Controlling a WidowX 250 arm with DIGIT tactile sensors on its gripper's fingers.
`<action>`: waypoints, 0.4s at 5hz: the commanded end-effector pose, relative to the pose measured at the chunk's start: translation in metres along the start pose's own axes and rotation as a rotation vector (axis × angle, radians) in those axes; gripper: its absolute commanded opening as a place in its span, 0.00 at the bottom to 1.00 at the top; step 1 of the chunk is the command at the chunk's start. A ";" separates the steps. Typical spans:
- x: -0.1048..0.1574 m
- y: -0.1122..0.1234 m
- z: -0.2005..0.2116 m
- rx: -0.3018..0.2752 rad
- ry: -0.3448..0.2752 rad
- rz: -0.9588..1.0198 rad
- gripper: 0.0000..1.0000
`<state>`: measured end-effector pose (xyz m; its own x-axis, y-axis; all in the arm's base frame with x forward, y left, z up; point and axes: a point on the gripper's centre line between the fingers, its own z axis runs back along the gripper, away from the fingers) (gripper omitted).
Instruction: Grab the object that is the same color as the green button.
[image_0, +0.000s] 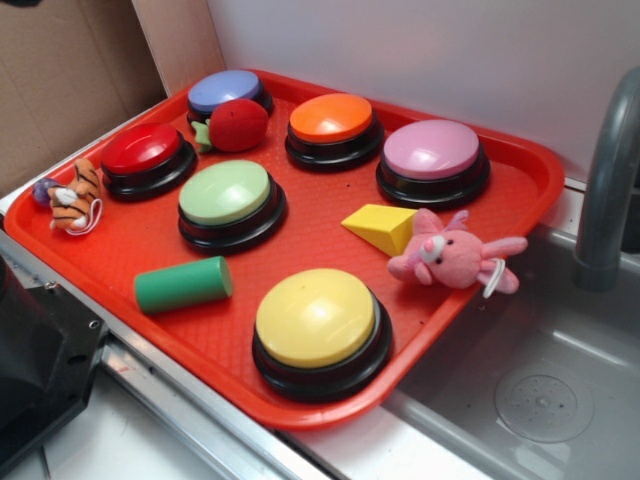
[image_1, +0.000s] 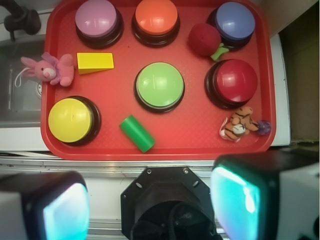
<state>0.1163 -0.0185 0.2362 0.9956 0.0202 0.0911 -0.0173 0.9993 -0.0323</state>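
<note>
A red tray (image_0: 520, 190) over a sink edge holds the green cylinder (image_0: 183, 284), lying just beside the green button (image_0: 226, 195); the hand (image_1: 150, 202) hovers open, apart.

six buttons (image_1: 160, 86), two plush toys (image_1: 50, 70), two blocks (image_1: 136, 133), one ball (image_1: 204, 39).

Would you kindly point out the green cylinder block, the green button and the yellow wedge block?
green cylinder block (image_0: 183, 284), exterior view, middle of its curved side.
green button (image_1: 160, 85), wrist view, centre of the dome.
yellow wedge block (image_0: 383, 226), exterior view, its top face.
</note>
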 end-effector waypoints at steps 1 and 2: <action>0.000 0.000 0.000 0.000 0.000 0.000 1.00; 0.003 -0.009 -0.027 -0.014 0.010 -0.140 1.00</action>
<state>0.1190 -0.0283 0.2028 0.9911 -0.1163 0.0651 0.1185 0.9925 -0.0314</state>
